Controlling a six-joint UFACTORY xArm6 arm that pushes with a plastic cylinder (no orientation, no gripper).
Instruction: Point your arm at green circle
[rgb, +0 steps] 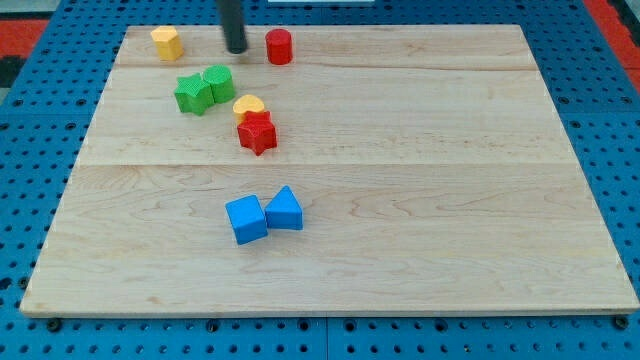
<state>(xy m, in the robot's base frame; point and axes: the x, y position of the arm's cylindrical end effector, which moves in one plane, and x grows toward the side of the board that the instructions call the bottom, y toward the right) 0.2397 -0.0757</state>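
The green circle sits on the wooden board near the view's top left, touching a green star on its left. My tip is at the view's top, a short way above and slightly right of the green circle, between a yellow hexagon and a red cylinder. The tip touches no block.
A yellow heart lies against a red star just below the green pair. A blue cube and a blue triangle touch each other near the board's middle. The board's top edge is just behind the tip.
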